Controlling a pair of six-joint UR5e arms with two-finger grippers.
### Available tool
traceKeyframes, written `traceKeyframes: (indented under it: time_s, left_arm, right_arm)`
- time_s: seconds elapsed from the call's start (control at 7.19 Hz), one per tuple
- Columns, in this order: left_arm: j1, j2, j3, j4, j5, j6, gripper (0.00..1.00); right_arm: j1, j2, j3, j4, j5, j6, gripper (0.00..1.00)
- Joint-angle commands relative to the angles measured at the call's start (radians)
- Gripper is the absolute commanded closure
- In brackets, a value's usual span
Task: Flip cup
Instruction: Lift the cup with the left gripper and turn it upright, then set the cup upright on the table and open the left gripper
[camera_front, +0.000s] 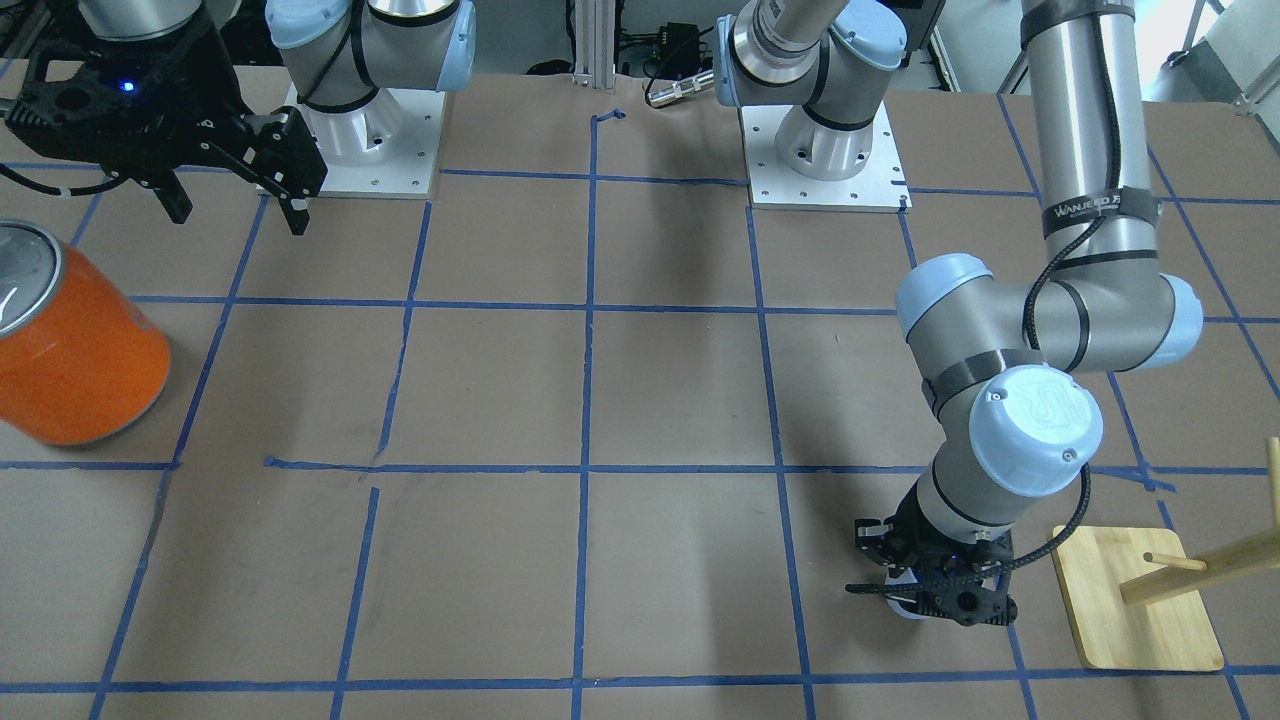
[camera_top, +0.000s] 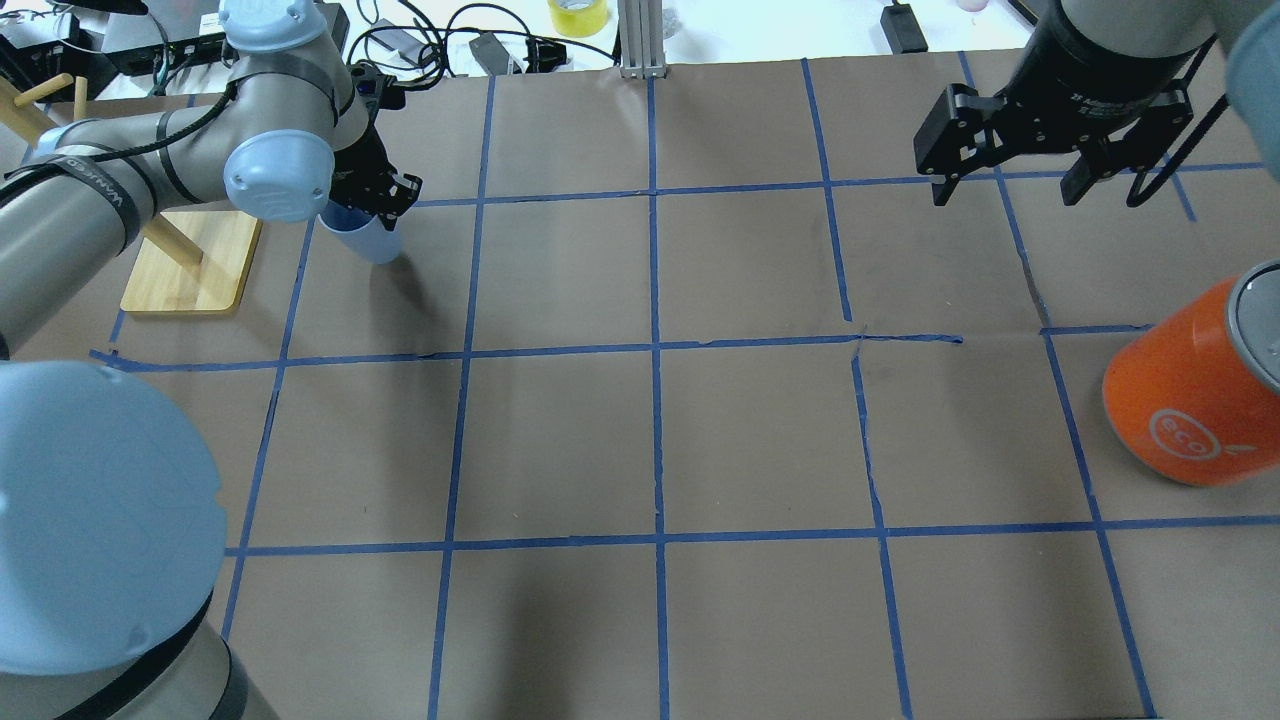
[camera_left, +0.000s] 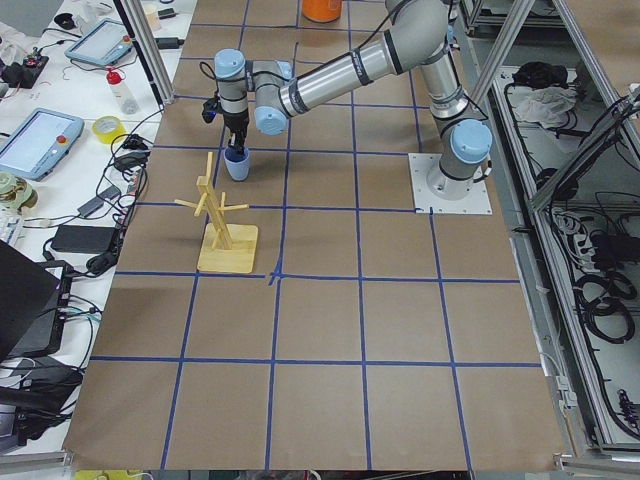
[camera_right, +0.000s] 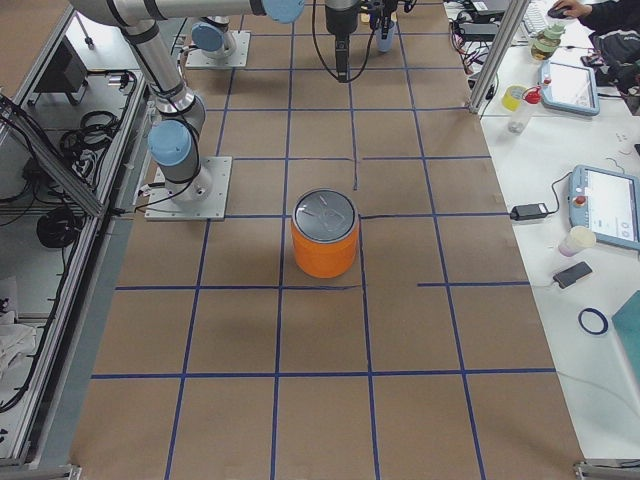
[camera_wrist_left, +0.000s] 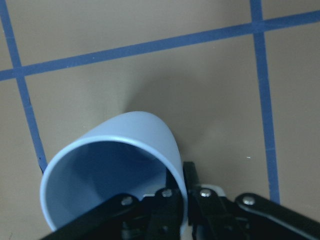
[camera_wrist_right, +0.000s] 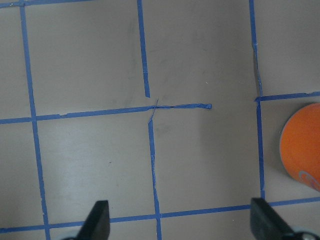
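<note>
The pale blue cup (camera_top: 368, 240) is mouth-up and tilted at the far left of the table, next to the wooden rack. My left gripper (camera_top: 378, 197) is shut on its rim. In the left wrist view one finger is inside and one outside the cup (camera_wrist_left: 115, 165), pinched by the gripper (camera_wrist_left: 183, 195). I cannot tell if its bottom touches the table. The cup also shows in the exterior left view (camera_left: 236, 166). My right gripper (camera_top: 1008, 190) is open and empty, high above the right side of the table, at the upper left in the front view (camera_front: 240, 215).
A large orange can (camera_top: 1190, 400) with a silver top stands at the right edge, near my right gripper, and shows in the right wrist view (camera_wrist_right: 302, 150). A wooden peg rack (camera_top: 190, 265) on a board stands just left of the cup.
</note>
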Motion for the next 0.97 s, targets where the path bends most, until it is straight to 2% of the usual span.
traceKeyframes:
  time_s: [0.0, 0.14, 0.28, 0.7, 0.83]
  left_arm:
    - [0.0, -0.002, -0.001, 0.003, 0.0, 0.001, 0.29]
    - [0.0, 0.016, -0.001, 0.0, 0.001, -0.006, 0.08]
    - [-0.012, 0.053, -0.001, -0.031, 0.004, -0.011, 0.0]
    - [-0.041, 0.276, 0.024, -0.356, 0.021, -0.061, 0.0]
    - [-0.075, 0.359, 0.019, -0.418, 0.021, -0.072, 0.0]
  right_arm:
    - [0.0, 0.0, 0.0, 0.0, 0.001, 0.0, 0.0]
    - [0.0, 0.0, 0.0, 0.0, 0.001, 0.0, 0.0]
    - [0.0, 0.0, 0.0, 0.001, 0.001, 0.0, 0.0]
    - [0.0, 0.001, 0.002, 0.0, 0.001, 0.0, 0.0]
    - [0.0, 0.001, 0.002, 0.0, 0.002, 0.0, 0.0]
